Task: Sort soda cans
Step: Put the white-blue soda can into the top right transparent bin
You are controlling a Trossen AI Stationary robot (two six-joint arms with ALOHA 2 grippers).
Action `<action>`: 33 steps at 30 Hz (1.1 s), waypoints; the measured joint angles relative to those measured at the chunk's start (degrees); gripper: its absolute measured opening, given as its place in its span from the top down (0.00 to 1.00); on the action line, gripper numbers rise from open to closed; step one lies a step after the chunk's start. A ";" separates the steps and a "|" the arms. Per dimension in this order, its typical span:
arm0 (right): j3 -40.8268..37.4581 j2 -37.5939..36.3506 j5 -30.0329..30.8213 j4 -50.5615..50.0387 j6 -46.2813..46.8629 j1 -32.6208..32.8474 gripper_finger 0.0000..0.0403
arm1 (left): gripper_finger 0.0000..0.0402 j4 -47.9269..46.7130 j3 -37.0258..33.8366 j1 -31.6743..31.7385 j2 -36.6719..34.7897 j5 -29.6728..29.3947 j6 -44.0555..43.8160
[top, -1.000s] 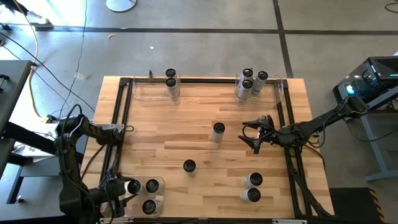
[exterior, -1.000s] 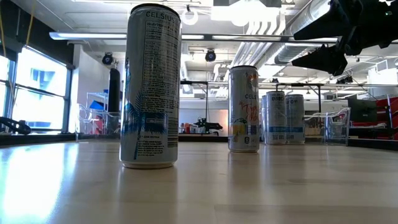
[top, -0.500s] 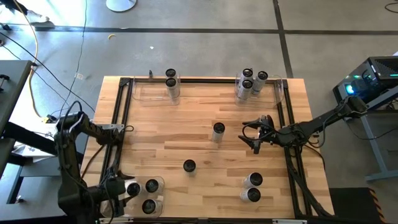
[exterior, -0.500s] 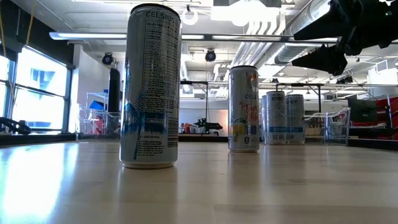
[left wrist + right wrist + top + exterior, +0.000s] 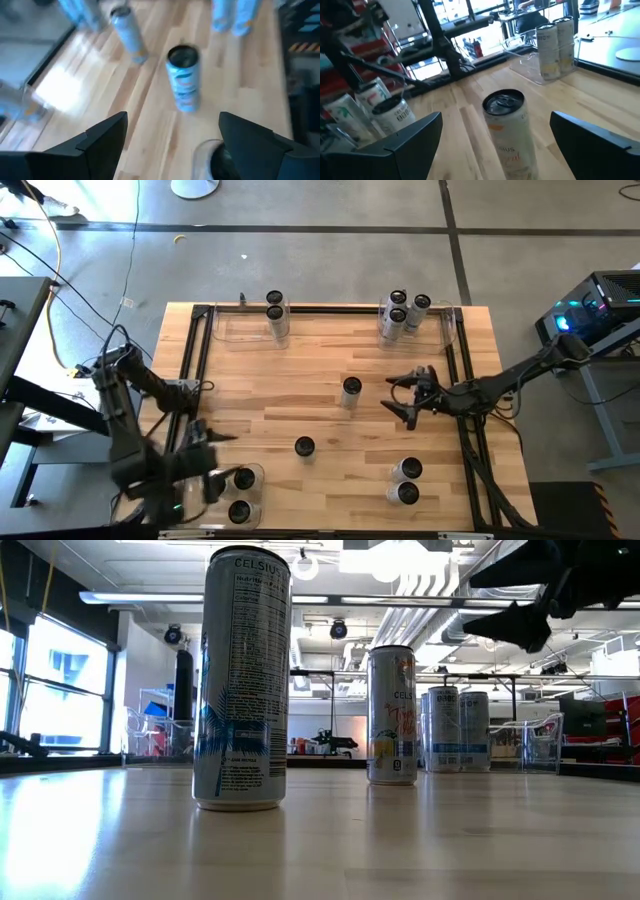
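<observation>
From above, my left end effector is hanging wide open and empty over the pale wooden tabletop, beside a clear bin holding cans; my right end effector is gaping empty too, a soda can standing just ahead. At table height, cans are standing before a bright workshop with ceiling pipes. Through my right wrist, that soda can is standing beyond my open fingers.
</observation>
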 joint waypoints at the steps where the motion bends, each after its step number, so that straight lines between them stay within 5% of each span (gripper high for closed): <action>1: 1.31 1.68 -0.02 -0.34 -0.96 -0.02 0.09 | 0.24 0.67 0.00 2.41 0.04 1.93 1.55; 5: 9.37 10.37 -1.55 -3.18 -7.15 -0.02 0.09 | 0.24 7.09 -1.21 11.64 0.07 2.91 10.73; 10: 22.85 17.98 -1.93 -19.55 -12.52 -0.01 0.09 | 0.24 10.29 -1.51 18.52 0.07 -1.11 19.07; 13: 28.71 19.23 -2.78 -29.14 -13.06 1.47 0.09 | 0.24 12.05 -1.51 20.07 0.07 -1.85 19.84; 18: 29.82 17.13 -2.67 -31.30 -14.85 8.03 0.09 | 0.24 21.53 -4.40 20.76 -0.31 -2.67 26.16; 26: 25.40 15.21 8.11 -30.60 -4.87 14.93 0.09 | 0.24 61.68 -20.29 30.01 -1.02 13.87 51.42; 33: 25.20 15.34 13.19 -30.89 1.39 17.53 0.09 | 0.24 72.74 -21.12 36.51 -1.23 25.30 63.66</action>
